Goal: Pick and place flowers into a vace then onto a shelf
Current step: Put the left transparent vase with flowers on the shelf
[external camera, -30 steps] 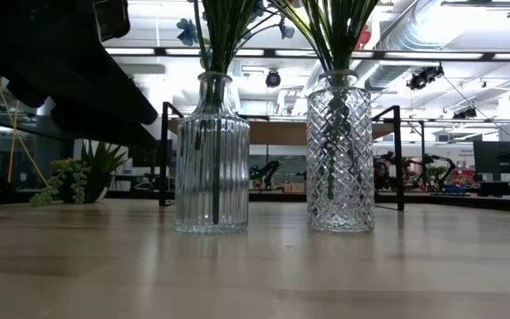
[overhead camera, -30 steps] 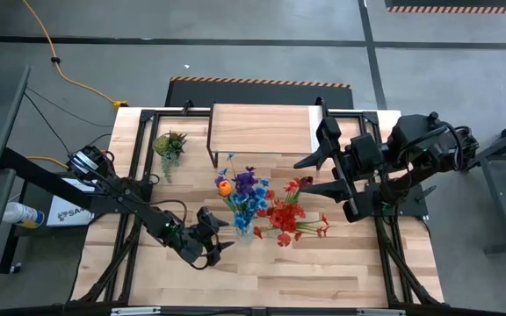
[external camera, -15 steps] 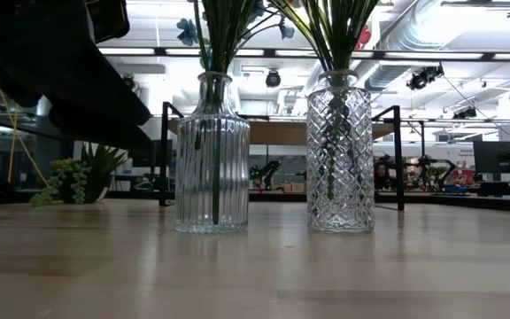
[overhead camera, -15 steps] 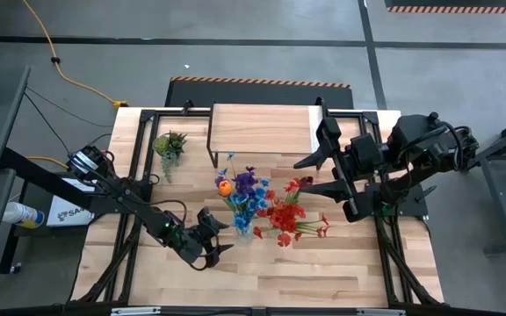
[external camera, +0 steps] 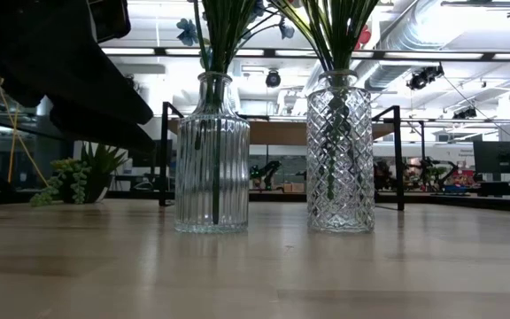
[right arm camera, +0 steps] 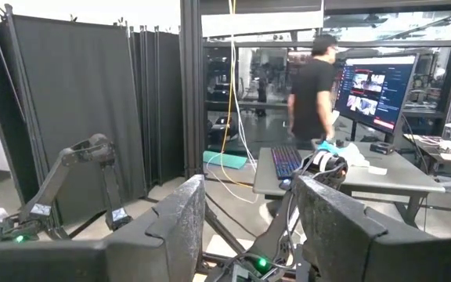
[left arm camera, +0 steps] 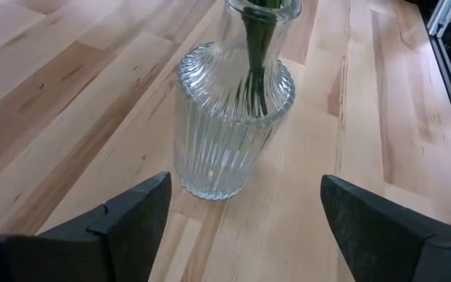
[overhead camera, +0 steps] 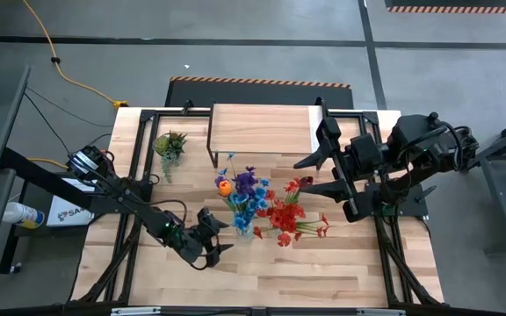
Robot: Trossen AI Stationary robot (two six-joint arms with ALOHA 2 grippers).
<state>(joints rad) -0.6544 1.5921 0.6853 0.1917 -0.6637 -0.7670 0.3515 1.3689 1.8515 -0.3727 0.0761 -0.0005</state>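
Observation:
Blue, purple and orange flowers stand in a ribbed glass vase, whose base rests on the table. Red flowers stand in a diamond-cut glass vase just to its right. My left gripper is open, low over the table, just left of the ribbed vase, its fingers level with the vase and short of it. My right gripper is open, raised to the right of the red flowers, and touches nothing. The light-wood shelf stands at the table's far edge.
A small green potted plant sits left of the shelf, also seen as the plant in the low view. Bare tabletop lies toward the near edge. A person stands at a desk in the room beyond.

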